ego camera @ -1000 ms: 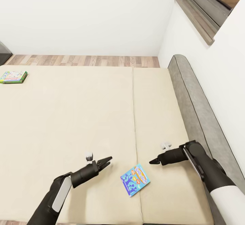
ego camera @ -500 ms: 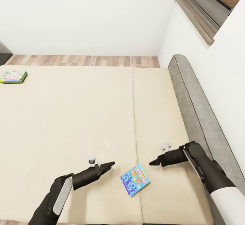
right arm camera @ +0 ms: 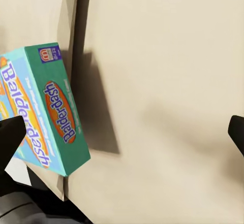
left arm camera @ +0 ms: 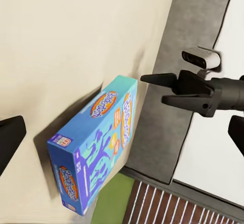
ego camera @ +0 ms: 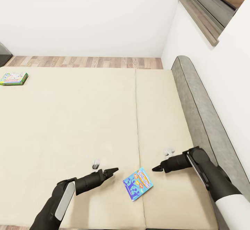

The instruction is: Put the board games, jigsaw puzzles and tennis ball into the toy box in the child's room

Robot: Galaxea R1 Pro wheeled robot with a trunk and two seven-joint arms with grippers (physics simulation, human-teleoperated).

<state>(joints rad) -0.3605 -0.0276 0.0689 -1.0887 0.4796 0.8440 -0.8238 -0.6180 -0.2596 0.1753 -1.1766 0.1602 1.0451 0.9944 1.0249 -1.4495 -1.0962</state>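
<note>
I'm at the bed (ego camera: 86, 118), both arms low over the mattress with the blue Balderdash box (ego camera: 138, 184) between them. The box lies flat on the mattress, straddling the centre seam near the side edge closest to me. The left gripper (ego camera: 111, 172) sits just beside the box on the side away from the headboard (ego camera: 198, 108), jaws wide open, holding nothing. The right gripper (ego camera: 157, 167) is on the headboard side of the box, close but not touching, empty; I can't tell its gap from the head view, though its wrist view shows 2 finger tips at opposite edges, so I read it as open. A 2nd game box (ego camera: 13, 79) lies far from the headboard, at the mattress's opposite side.

Risks: the box is thin and flat on soft bedding, so a side squeeze could push it along or tip it up instead of gripping. Uneven closing from the 2 sides could spin it towards the near side edge and off the bed.
</note>
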